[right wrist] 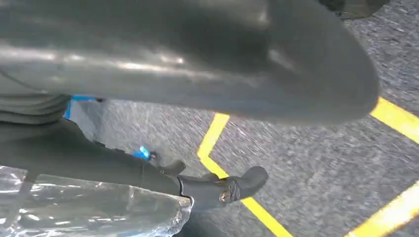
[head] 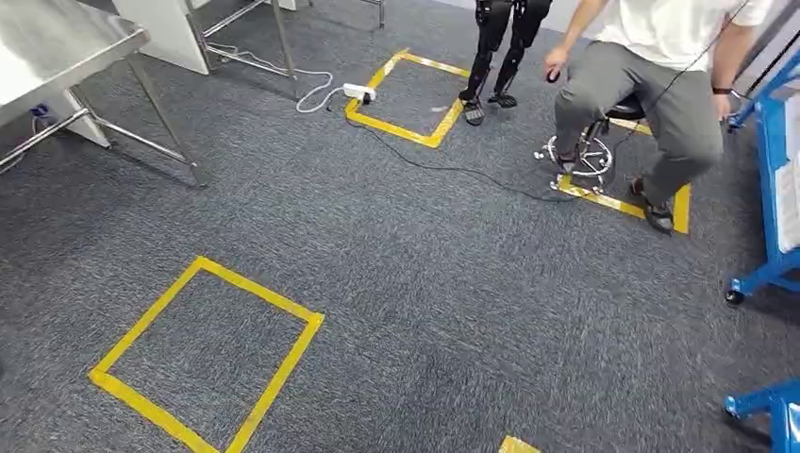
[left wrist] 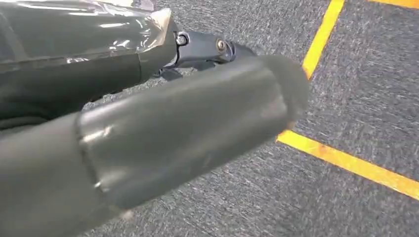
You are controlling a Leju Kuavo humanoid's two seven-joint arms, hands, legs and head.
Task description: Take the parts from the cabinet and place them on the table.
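Transit stage, delivery pending: left hand (left wrist: 163,133) and right hand (right wrist: 197,59) each grip a plastic-wrapped part (left part (left wrist: 99,29), right part (right wrist: 89,207)) above grey carpet, steel table (head: 57,42) well ahead-left of the taped yellow square (head: 203,354).

grey carpet (head: 453,302) underfoot. near left, a yellow tape square (head: 209,354); far centre, a second tape square (head: 408,97) with a white power strip (head: 358,92) at its left edge, white cord looping left, black cable (head: 443,168) trailing right. far left, a steel table (head: 58,57) on slanted legs. far right, a person (head: 651,75) seated on a stool (head: 590,151), feet by more yellow tape. beside them, black robot legs (head: 498,47). right edge, a blue wheeled frame (head: 769,189).
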